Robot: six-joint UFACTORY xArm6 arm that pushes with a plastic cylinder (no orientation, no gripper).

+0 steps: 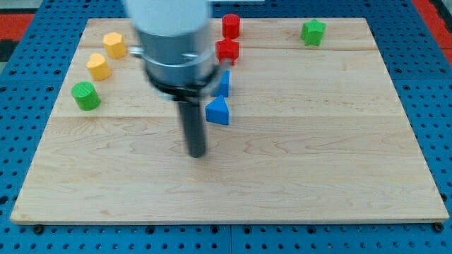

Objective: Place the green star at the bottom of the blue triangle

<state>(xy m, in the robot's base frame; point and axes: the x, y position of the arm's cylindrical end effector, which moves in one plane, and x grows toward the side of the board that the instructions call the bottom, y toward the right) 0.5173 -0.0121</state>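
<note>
The arm carries no hand at all, only a dark rod, so there is nothing to call released or clenched. Its tip (pixel 196 154) rests on the bare wood of the bench (pixel 296 169), just below and to the view's left of the blue triangle (pixel 218 111), close to it but apparently not touching.

The green star (pixel 313 32) sits near the view's top right corner of the bench, well apart from both the tip and the triangle. By that layout, the task looks barely begun: the star is untouched, and the step in hand seems to be the approach.

The next move would call for carrying the tip across to the star and getting round to its upper right side, so that a push drives it down and toward the view's left, to the spot just below the triangle. The path should avoid nudging the triangle, the other blue block (pixel 224 83) above it, and the two red blocks (pixel 229 39).

A green cylinder (pixel 86 95) and two yellow blocks (pixel 106 56) sit at the view's upper left, clear of that path.

No brand, label or writing can be read anywhere.
</note>
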